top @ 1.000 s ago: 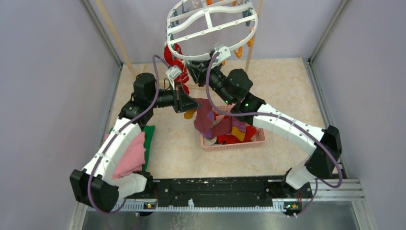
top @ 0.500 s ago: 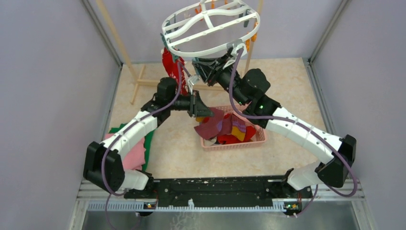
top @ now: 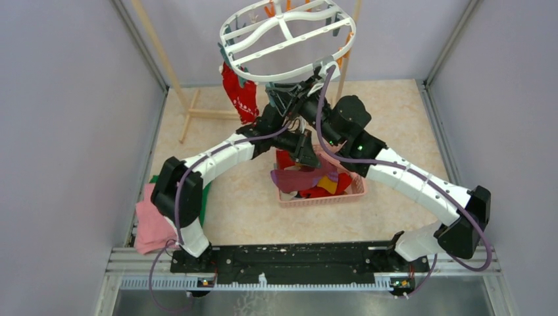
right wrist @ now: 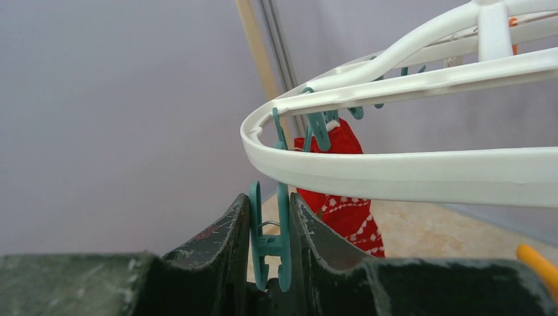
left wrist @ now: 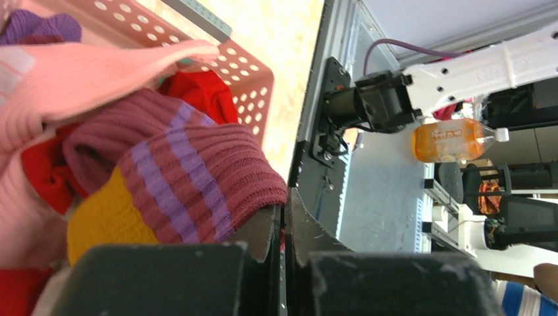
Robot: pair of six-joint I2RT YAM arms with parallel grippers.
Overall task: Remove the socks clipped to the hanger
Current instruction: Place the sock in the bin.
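Shows red sock (top: pixel 238 92) dangling vertically off hanger (top: pixel 285 29) rim, 9 o'clock from nearer right end effector (right wrist: pixel 268 205) pinching a teal clip (right wrist: pixel 266 245); left end effector (left wrist: pixel 284 220) pressed together on striped sock (left wrist: pixel 197 178) over basket (left wrist: pixel 253 79).

Hanger (right wrist: pixel 408 174) and clip (right wrist: pixel 266 243) are smooth glossy plastic; sock (left wrist: pixel 197 178) ribbed knitted cloth; basket (left wrist: pixel 250 72) perforated matt plastic.

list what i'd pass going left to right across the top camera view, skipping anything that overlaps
pink cloth → hanging red sock → pink basket → right arm's black elbow
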